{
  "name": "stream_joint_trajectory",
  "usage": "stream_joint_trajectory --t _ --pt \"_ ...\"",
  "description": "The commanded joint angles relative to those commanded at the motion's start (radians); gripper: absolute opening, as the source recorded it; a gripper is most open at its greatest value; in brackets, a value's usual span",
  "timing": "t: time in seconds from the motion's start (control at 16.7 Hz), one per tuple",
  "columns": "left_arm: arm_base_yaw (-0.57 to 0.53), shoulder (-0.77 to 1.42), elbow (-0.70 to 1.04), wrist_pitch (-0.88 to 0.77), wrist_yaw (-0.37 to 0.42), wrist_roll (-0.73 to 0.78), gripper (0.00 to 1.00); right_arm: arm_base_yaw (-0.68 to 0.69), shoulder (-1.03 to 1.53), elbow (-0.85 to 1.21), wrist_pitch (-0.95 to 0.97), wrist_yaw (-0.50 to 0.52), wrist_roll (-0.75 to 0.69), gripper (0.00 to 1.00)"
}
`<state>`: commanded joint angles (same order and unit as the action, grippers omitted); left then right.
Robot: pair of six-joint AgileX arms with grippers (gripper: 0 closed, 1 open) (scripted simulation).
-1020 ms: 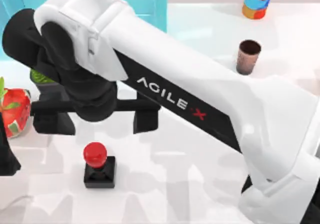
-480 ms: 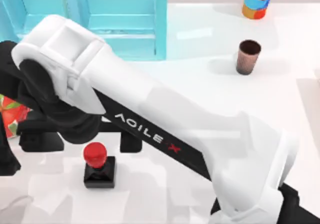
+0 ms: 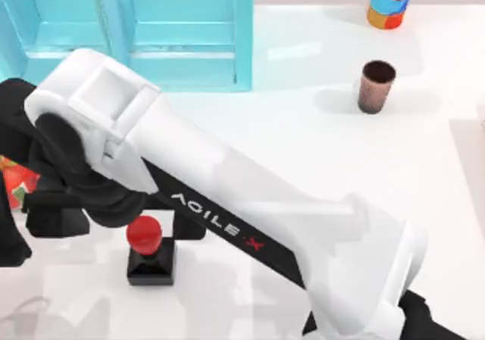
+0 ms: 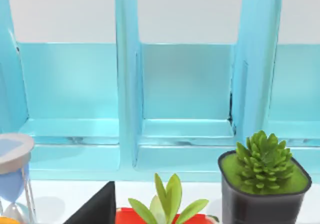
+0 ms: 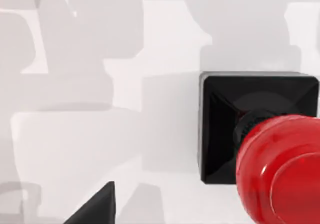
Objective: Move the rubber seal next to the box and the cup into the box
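At the worktop's point(image 3: 318, 158) front left, in the top view, the rubber seal point(image 3: 149, 251) stands upright on its black square base, red knob up; the right claw point(image 3: 114, 220) hangs over it from the white AgileX right arm point(image 3: 250, 211) that crosses the scene diagonally from the lower right; its black fingers are spread wide apart, one finger point(image 3: 54, 220) well left of the knob and the other just right of it, so the claw is open and grips nothing; the knob sits nearer the right-hand finger than the left; right wrist view looks straight down at the seal point(image 5: 257, 134) on the pale worktop point(image 5: 100, 59), red knob large and close, one dark fingertip point(image 5: 95, 206) at the frame edge, apart from the base; the cup point(image 3: 376, 86) stands upright far to the right and toward the back, well apart from the seal and the box; the blue box point(image 3: 182, 33) with upright dividers sits at the back left; an orange-and-blue striped cylinder point(image 3: 389, 1) stands at the back right behind the cup; a red strawberry-printed carton point(image 3: 17, 182) peeks out at the left edge under the arm; left wrist view faces the box compartments point(image 4: 185, 84), with a potted green plant point(image 4: 264, 181) and an hourglass point(image 4: 14, 179) in front; left claw state cannot tell.
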<state>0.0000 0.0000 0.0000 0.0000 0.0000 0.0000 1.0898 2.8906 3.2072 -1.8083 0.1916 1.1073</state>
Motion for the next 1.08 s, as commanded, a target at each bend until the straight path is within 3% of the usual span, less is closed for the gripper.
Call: stream_joint_trajectory --t 0.3,0.66,1.08 --pt "0.0 0.0 0.0 0.0 0.0 0.0 1.0 -0.015 0.204 0.263 -0.038 0.002 -0.015 1.0" --pt "0.0 0.0 0.0 0.0 0.0 0.0 1.0 -0.02 0.255 0.316 -0.046 0.002 -0.02 1.0" --pt "0.0 0.0 0.0 0.0 0.0 0.0 1.0 -0.02 0.255 0.316 -0.046 0.002 -0.02 0.47"
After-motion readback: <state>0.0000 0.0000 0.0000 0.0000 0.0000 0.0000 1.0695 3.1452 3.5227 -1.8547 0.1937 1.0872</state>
